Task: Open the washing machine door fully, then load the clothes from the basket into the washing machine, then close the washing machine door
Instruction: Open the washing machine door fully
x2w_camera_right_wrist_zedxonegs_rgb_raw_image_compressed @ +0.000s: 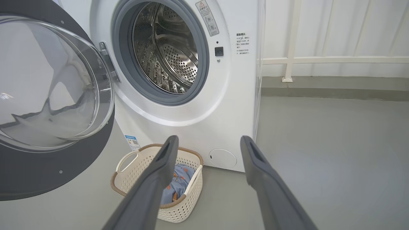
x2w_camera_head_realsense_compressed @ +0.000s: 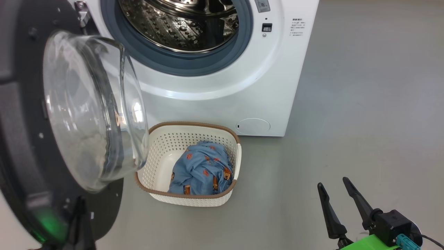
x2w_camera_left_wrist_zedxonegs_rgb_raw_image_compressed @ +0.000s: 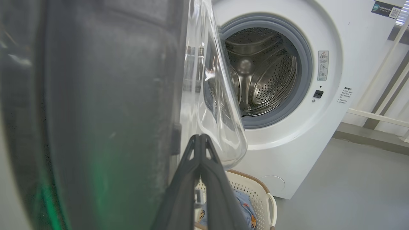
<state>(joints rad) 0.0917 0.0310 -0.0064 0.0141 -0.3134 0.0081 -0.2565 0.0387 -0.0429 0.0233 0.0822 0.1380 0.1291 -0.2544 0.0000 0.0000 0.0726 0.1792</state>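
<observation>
The washing machine [x2w_camera_head_realsense_compressed: 242,86] stands with its steel drum [x2w_camera_head_realsense_compressed: 184,24] exposed. The washing machine door [x2w_camera_head_realsense_compressed: 20,139] is swung out to the left, and its glass bowl [x2w_camera_head_realsense_compressed: 93,107] bulges toward the basket. On the floor before the machine sits the cream basket [x2w_camera_head_realsense_compressed: 194,124], with the blue patterned clothes [x2w_camera_head_realsense_compressed: 203,170] bunched in its right half. My left gripper [x2w_camera_left_wrist_zedxonegs_rgb_raw_image_compressed: 200,137] is shut and empty, tips close by the door's inner face [x2w_camera_left_wrist_zedxonegs_rgb_raw_image_compressed: 96,111] under the glass bowl [x2w_camera_left_wrist_zedxonegs_rgb_raw_image_compressed: 220,111]; whether they touch is unclear. My right gripper [x2w_camera_head_realsense_compressed: 332,183] is open and empty, right of the basket [x2w_camera_right_wrist_zedxonegs_rgb_raw_image_compressed: 143,148].
Bare grey floor [x2w_camera_head_realsense_compressed: 364,121] spreads to the right of the machine. A white railing [x2w_camera_right_wrist_zedxonegs_rgb_raw_image_compressed: 319,59] and a low grey step [x2w_camera_right_wrist_zedxonegs_rgb_raw_image_compressed: 335,86] run along the wall behind. The open door overhangs the basket's left end.
</observation>
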